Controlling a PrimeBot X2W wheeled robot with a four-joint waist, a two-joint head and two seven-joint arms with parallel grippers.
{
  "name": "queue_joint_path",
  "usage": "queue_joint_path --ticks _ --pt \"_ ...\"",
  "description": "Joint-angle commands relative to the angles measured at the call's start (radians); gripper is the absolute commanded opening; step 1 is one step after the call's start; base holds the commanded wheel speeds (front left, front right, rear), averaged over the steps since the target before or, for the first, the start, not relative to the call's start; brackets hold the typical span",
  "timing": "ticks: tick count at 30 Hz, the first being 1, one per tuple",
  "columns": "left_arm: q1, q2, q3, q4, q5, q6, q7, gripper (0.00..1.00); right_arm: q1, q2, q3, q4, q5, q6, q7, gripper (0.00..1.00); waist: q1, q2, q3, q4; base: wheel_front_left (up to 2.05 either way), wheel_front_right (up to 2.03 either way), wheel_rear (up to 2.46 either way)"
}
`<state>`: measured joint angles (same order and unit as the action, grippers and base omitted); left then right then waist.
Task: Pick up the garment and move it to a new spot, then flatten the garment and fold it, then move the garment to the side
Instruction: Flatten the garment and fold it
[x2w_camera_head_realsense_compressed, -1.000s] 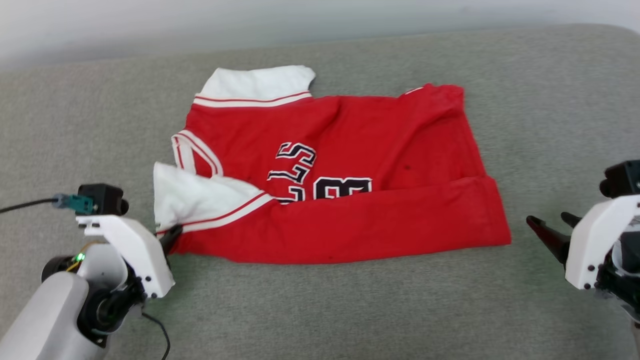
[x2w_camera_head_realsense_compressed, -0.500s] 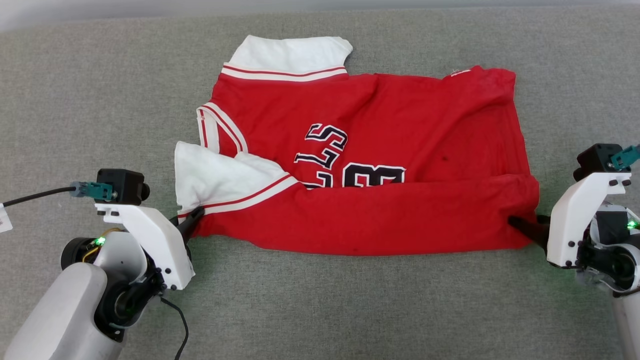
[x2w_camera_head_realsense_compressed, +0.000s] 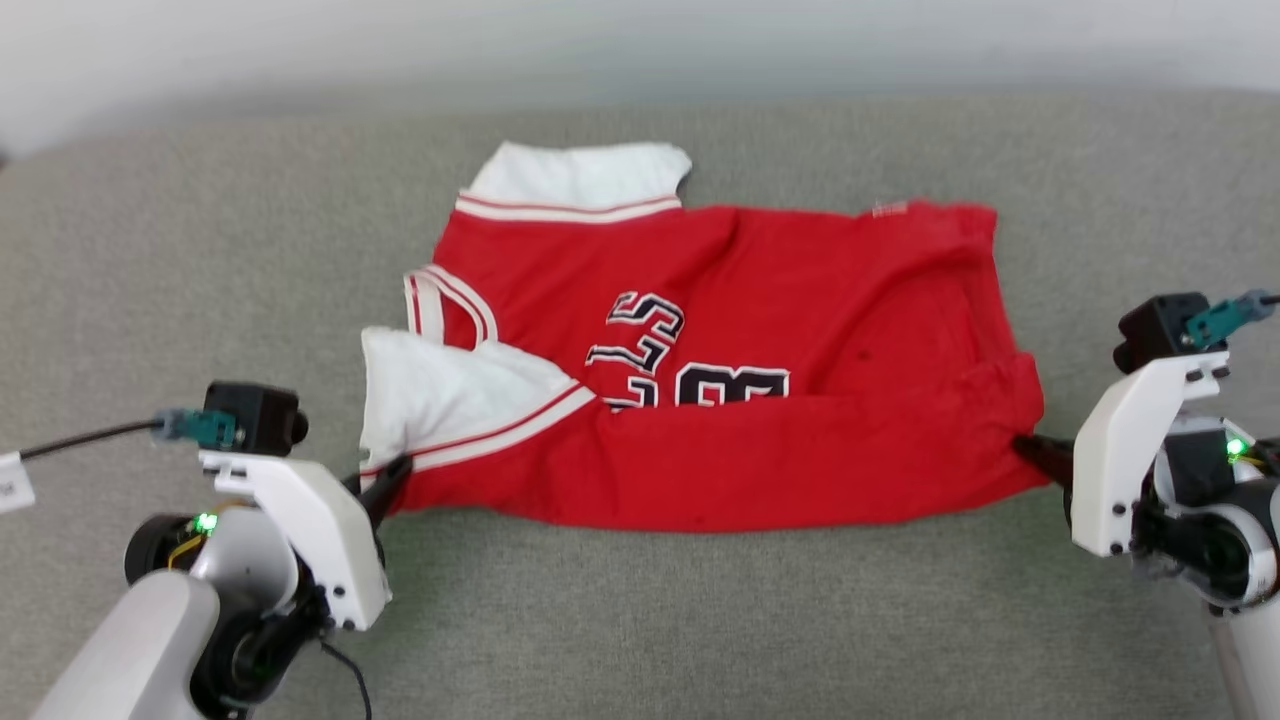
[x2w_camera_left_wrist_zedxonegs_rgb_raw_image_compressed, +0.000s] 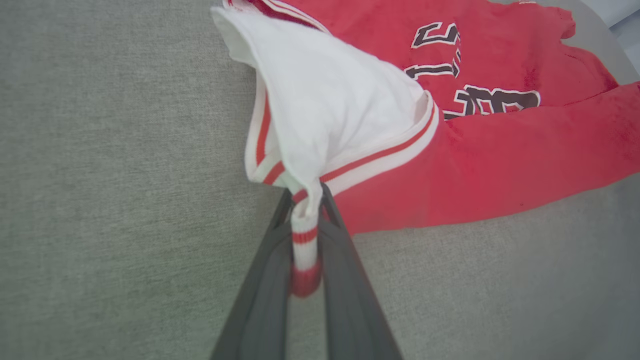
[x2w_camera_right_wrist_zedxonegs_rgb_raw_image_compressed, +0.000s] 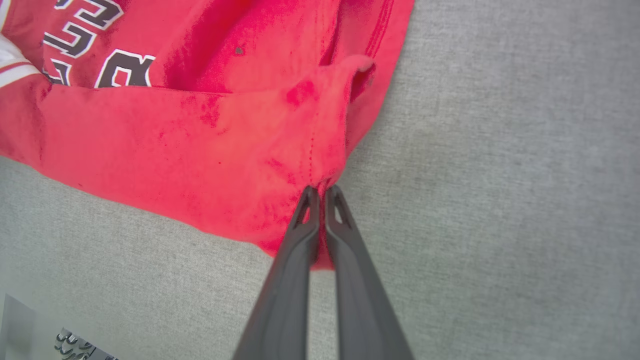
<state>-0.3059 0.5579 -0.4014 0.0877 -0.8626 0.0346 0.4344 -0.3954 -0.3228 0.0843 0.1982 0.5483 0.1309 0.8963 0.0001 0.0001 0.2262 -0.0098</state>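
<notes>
lying across the middle of the grey cloth-covered counter (x2w_camera_head_realsense_compressed: 640, 620), the garment (x2w_camera_head_realsense_compressed: 820, 290) is a red jersey spread sideways, with its collar (x2w_camera_head_realsense_compressed: 440, 305) toward the robot's left and its hem toward the right. the near long edge is folded over toward the middle, and this red band covers the lower part of the black letters and number (x2w_camera_head_realsense_compressed: 690, 370). one white sleeve (x2w_camera_head_realsense_compressed: 575, 175) lies flat at the far side. the other white sleeve (x2w_camera_head_realsense_compressed: 450, 400) lies at the near left corner, a little raised. the left pincer (x2w_camera_head_realsense_compressed: 393, 472) is clenched on the striped trim (x2w_camera_left_wrist_zedxonegs_rgb_raw_image_compressed: 305, 235) of this near sleeve, and in the left wrist view a strip of the trim hangs down between the two dark fingers (x2w_camera_left_wrist_zedxonegs_rgb_raw_image_compressed: 260, 300). the right pincer (x2w_camera_head_realsense_compressed: 1022, 447) is clenched on the near right corner of the hem, and in the right wrist view red cloth is squeezed between its fingertips (x2w_camera_right_wrist_zedxonegs_rgb_raw_image_compressed: 307, 210). both pincers are raised a little above the counter, at opposite ends of the folded band.
</notes>
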Motion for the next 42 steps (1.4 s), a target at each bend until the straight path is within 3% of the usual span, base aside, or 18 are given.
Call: queue_joint_path --ticks 1,10,17,18,19,20,21,31,36,42 --pt "0.029 0.006 0.005 -0.013 -0.008 0.005 -0.009 0.00 0.027 -0.011 0.009 -0.018 0.007 0.000 -0.003 0.00 -0.0001 -0.0001 -0.062 -0.003 0.00 0.00 0.00" --pt "0.200 0.035 0.015 -0.078 -0.039 0.058 -0.007 0.00 0.179 -0.025 0.012 -0.092 0.031 0.000 0.016 0.00 -0.0001 -0.0001 -0.208 0.014 0.00 0.00 0.00" --pt "0.317 0.047 0.024 -0.091 -0.075 0.091 0.004 0.00 0.299 -0.004 -0.029 -0.100 0.020 0.000 0.006 0.00 -0.0001 -0.0001 -0.225 0.025 0.00 0.00 0.00" --pt "0.320 0.044 0.022 -0.088 -0.069 0.095 -0.005 0.00 0.314 0.004 -0.034 -0.101 0.015 0.000 -0.005 0.05 -0.0001 -0.0001 -0.221 0.026 0.00 0.00 0.00" --pt "0.319 0.031 0.025 -0.084 -0.068 0.100 -0.021 0.00 0.326 0.012 -0.041 -0.104 0.009 -0.001 -0.026 0.44 -0.0001 -0.0001 -0.216 0.027 0.00 0.00 0.00" --pt "0.318 0.018 0.020 -0.074 -0.069 0.098 -0.028 0.58 0.339 0.017 -0.042 -0.104 0.003 0.000 -0.048 1.00 -0.0001 -0.0001 -0.212 0.028 0.00 0.00 0.00" --pt "0.314 0.012 0.014 -0.067 -0.065 0.094 -0.033 1.00 0.350 0.023 -0.037 -0.105 0.004 0.000 -0.069 1.00 -0.0001 -0.0001 -0.207 0.026 0.00 0.00 0.00" --pt "0.198 0.014 0.066 -0.043 0.014 0.123 -0.155 1.00 0.328 0.058 -0.050 -0.178 -0.119 0.000 -0.511 1.00 -0.0001 -0.0001 -0.181 -0.035 0.00 0.00 0.00" --pt "0.055 0.020 0.099 -0.041 0.093 0.146 -0.239 1.00 0.285 0.104 -0.061 -0.219 -0.213 0.000 -0.706 1.00 -0.0001 -0.0001 -0.126 -0.087 0.00 0.00 0.00" --pt "-0.133 0.042 0.119 0.031 0.120 0.115 -0.256 1.00 0.211 0.140 -0.051 -0.259 -0.260 0.000 -0.786 1.00 -0.0001 -0.0001 0.000 -0.145 0.00 0.00 0.00"
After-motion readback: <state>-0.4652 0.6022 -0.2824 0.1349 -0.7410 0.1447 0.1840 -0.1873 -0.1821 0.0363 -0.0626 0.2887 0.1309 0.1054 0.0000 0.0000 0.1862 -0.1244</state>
